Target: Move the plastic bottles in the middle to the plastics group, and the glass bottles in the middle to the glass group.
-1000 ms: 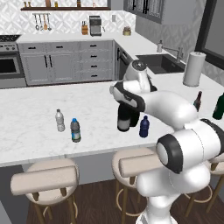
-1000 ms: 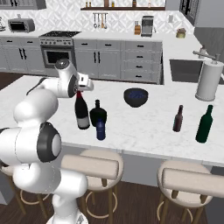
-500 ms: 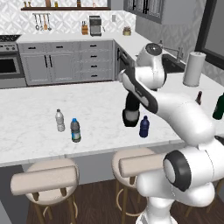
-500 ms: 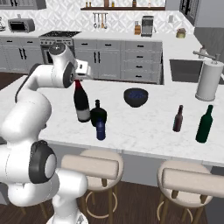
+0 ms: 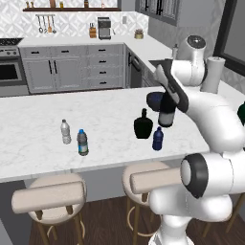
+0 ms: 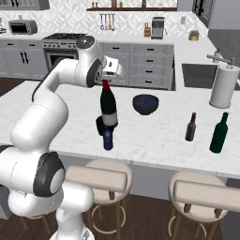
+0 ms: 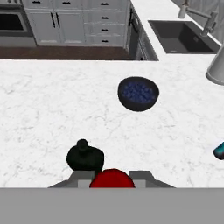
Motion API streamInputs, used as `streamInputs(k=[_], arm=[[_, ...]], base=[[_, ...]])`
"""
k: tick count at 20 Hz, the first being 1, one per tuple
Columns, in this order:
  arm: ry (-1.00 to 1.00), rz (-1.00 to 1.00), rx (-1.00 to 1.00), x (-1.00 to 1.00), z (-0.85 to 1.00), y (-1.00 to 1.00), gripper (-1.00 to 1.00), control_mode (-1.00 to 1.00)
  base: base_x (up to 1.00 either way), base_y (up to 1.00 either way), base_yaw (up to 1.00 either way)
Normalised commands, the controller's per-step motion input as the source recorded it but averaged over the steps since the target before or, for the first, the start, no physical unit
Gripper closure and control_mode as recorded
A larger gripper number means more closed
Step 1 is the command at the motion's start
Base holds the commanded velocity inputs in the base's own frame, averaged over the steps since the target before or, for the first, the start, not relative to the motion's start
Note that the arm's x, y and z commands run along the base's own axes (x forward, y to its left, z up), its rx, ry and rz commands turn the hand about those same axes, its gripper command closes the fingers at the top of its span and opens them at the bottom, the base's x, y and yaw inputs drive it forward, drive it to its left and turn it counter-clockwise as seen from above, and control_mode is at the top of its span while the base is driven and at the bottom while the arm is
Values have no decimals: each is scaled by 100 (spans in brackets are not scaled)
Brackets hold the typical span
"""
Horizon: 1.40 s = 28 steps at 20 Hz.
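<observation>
My gripper (image 6: 105, 84) is shut on the red top of the tall dark wine bottle (image 6: 108, 107), which hangs upright just above the counter; from the left it shows as wine bottle (image 5: 166, 112) under gripper (image 5: 167, 90). In the hand view the red top (image 7: 112, 179) sits between the fingers (image 7: 81, 175). The squat black bottle (image 5: 143, 125) and the stubby dark blue bottle (image 5: 157, 139) stand just left of and below it. Two clear bottles (image 5: 65, 131) (image 5: 82, 142) stand at the left. The brown bottle (image 6: 191, 127) and green bottle (image 6: 219, 133) stand at the right.
A dark blue bowl (image 6: 145, 103) sits on the counter just past the held bottle. A white paper-towel roll (image 6: 224, 86) stands by the sink (image 7: 181, 37) at the far right. Three stools (image 6: 96, 178) line the near edge of the island.
The arm has lifted the wine bottle off the counter and carried it to the right, past the black and blue bottles. The other bottles have stayed put.
</observation>
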Motion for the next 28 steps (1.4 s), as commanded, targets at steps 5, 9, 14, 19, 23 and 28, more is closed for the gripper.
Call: streamInputs(k=[5, 9, 14, 19, 23, 28], arm=[[0, -13, 0, -2, 1, -100, 100, -100], [0, -14, 0, -1, 0, -100, 100, -100], [0, -16, 0, -1, 0, -100, 100, -100], [0, -18, 0, 0, 0, -100, 100, -100], [0, -16, 0, -8, 0, -86, 100, -100], [0, -11, 1, -28, -5, -56, 100, -100]], base=[[0, 0, 0], [0, 0, 0], [0, 0, 0], [0, 0, 0], [0, 0, 0], [0, 0, 0]])
